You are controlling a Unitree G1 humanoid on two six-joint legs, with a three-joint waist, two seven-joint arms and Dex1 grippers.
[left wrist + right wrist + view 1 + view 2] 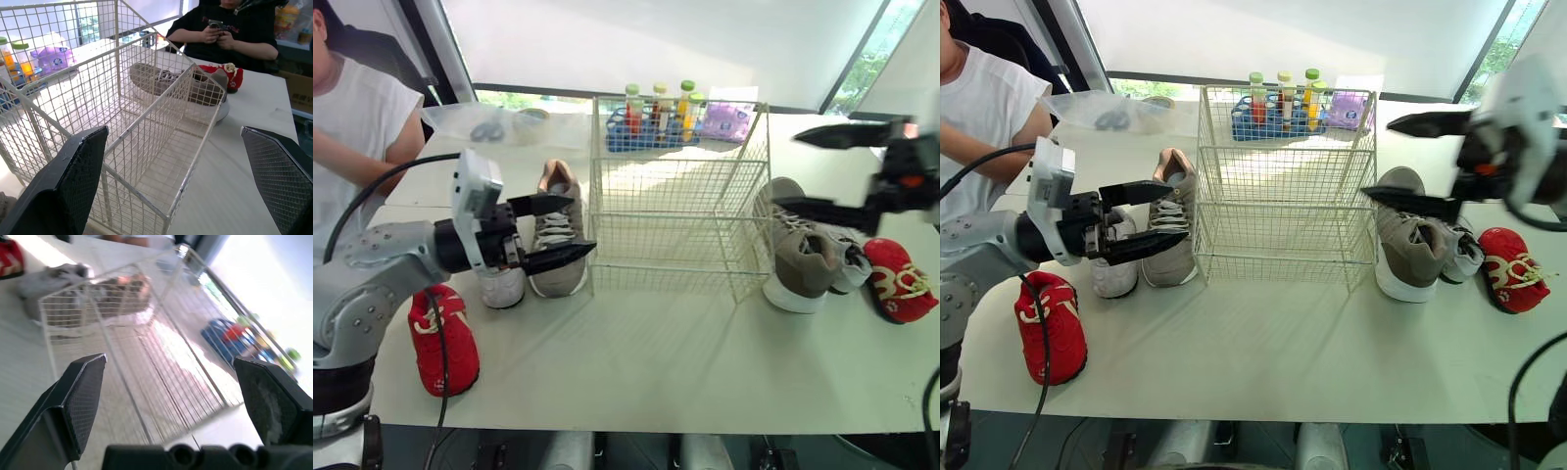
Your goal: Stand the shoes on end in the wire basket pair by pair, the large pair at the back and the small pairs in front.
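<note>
An empty white wire basket (675, 196) stands mid-table. To its left lie a large taupe shoe (556, 181), a small white shoe (501, 286) and a red shoe (443, 338). On its right lie the other taupe shoe (798, 257), a small grey-white shoe (850, 262) and a red shoe (898, 279). My left gripper (579, 227) hovers open over the left taupe shoe, pointing at the basket's left wall. My right gripper (790, 169) is open in the air just right of the basket, above the right taupe shoe. Both hold nothing.
Behind the basket stand a blue crate of bottles (651, 125) and a purple packet (729, 122). A clear plastic bag (499, 122) lies at the back left. One person in white (352, 127) sits at the left, another in black (225, 34) sits beyond the right end.
</note>
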